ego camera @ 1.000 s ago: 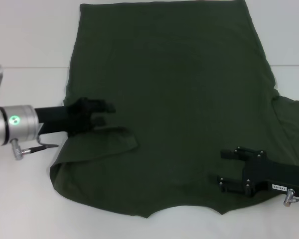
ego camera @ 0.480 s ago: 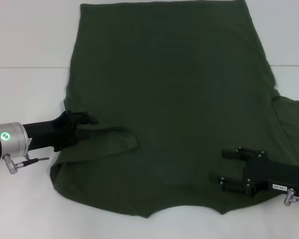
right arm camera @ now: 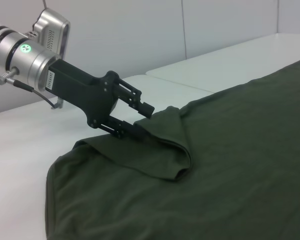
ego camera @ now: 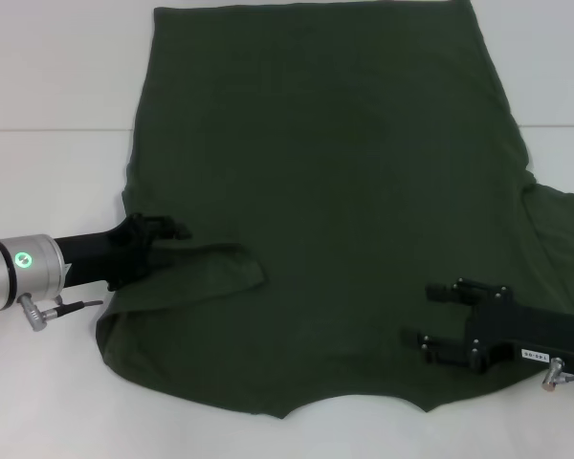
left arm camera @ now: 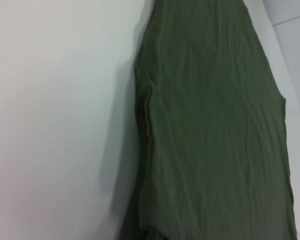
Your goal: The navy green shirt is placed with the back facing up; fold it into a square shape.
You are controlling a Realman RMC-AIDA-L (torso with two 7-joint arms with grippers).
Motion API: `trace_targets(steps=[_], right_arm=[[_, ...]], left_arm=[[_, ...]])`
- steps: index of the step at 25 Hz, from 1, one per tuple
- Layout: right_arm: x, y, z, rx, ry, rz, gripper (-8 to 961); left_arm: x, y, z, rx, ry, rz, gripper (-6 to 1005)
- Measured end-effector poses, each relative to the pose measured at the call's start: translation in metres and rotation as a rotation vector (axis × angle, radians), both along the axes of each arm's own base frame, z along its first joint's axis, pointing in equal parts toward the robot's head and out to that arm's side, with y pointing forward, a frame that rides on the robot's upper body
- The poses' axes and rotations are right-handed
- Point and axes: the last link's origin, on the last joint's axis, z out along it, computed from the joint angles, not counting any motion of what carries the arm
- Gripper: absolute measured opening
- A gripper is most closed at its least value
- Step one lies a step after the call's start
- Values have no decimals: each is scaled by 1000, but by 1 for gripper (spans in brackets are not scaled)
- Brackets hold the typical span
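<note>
The navy green shirt (ego camera: 335,182) lies spread on the white table, its hem at the far side and its collar notch at the near edge. Its left sleeve (ego camera: 206,273) is folded inward onto the body. My left gripper (ego camera: 167,239) is low at the shirt's left edge, just beside that fold. In the right wrist view the left gripper (right arm camera: 140,120) stands open, its fingertips at the fold's rim. My right gripper (ego camera: 430,316) is open over the shirt's near right part. The left wrist view holds only shirt fabric (left arm camera: 210,125) and table.
The right sleeve (ego camera: 560,229) still lies spread out flat toward the right edge. Bare white table (ego camera: 48,96) surrounds the shirt on the left and near sides, with a seam line across it. A pale wall (right arm camera: 140,30) stands behind.
My left gripper has drawn back leftward from over the shirt body to its left edge, leaving the folded sleeve lying in place. The right gripper has barely shifted.
</note>
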Motion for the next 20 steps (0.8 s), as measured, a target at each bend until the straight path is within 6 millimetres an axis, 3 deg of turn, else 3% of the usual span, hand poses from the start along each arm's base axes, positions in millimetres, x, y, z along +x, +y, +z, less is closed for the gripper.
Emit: trace_targets(steps=[20], right_arm=[[-3,4,-2,0,1,1,823]], left_arm=[[-3,10,-4,24,56,43,518]])
